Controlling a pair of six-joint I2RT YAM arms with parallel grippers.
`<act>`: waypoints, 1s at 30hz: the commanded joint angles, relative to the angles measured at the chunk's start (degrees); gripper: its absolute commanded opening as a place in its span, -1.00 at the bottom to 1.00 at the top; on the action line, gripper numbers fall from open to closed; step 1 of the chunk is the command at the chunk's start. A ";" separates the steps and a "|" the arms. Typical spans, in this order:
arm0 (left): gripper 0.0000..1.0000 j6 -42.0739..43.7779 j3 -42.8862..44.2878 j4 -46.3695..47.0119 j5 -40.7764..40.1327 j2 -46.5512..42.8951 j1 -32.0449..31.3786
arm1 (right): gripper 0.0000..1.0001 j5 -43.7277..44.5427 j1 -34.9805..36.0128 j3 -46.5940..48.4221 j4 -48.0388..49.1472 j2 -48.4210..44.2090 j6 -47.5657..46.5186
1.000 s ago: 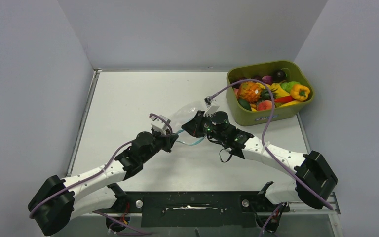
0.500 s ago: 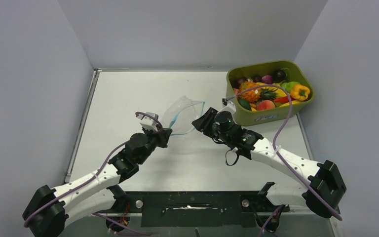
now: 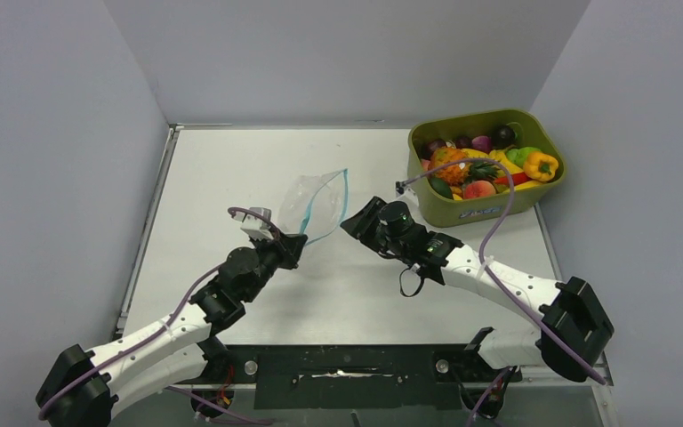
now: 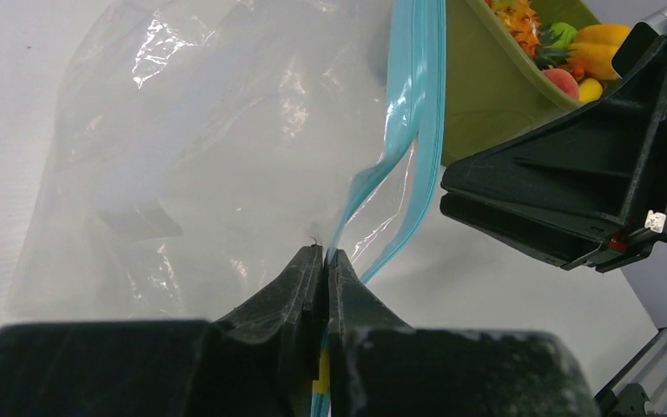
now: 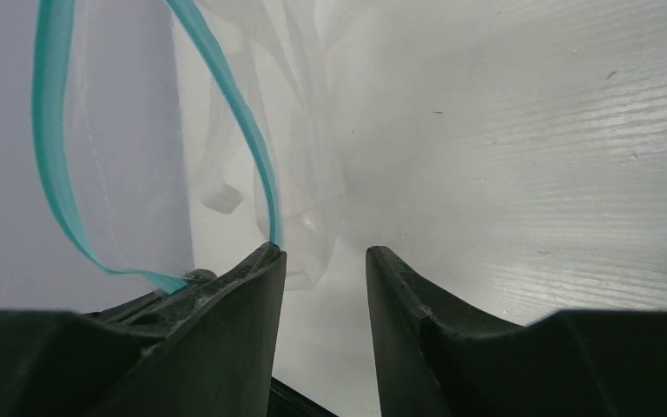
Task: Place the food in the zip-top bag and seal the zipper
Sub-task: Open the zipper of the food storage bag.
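Note:
The clear zip-top bag (image 3: 307,203) hangs slack over the middle of the table, its mouth partly apart. My left gripper (image 3: 292,245) is shut on the near end of the teal zipper (image 3: 343,197). In the left wrist view the zipper (image 4: 417,113) runs up from the closed left gripper (image 4: 324,257) and splits into two strips. My right gripper (image 3: 357,222) stands open just right of the bag, with nothing between its fingers. In the right wrist view the zipper (image 5: 230,87) curves past the right gripper's (image 5: 323,257) left fingertip. The food (image 3: 485,167) lies in the olive-green tub.
The olive-green tub (image 3: 480,210) stands at the back right, close behind the right arm, heaped with an orange pineapple (image 3: 451,161), a yellow pepper (image 3: 541,165) and several dark pieces. Grey walls enclose the white table (image 3: 222,169) on three sides.
The right gripper opened and let go of the bag, then drew back to the right. The left arm moved only a little, keeping the zipper end, and the bag swung upright.

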 commanded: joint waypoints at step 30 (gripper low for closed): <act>0.13 3.04 5.51 -5.35 1.47 -6.44 0.06 | -1.00 -4.94 1.13 3.61 9.62 4.44 -10.50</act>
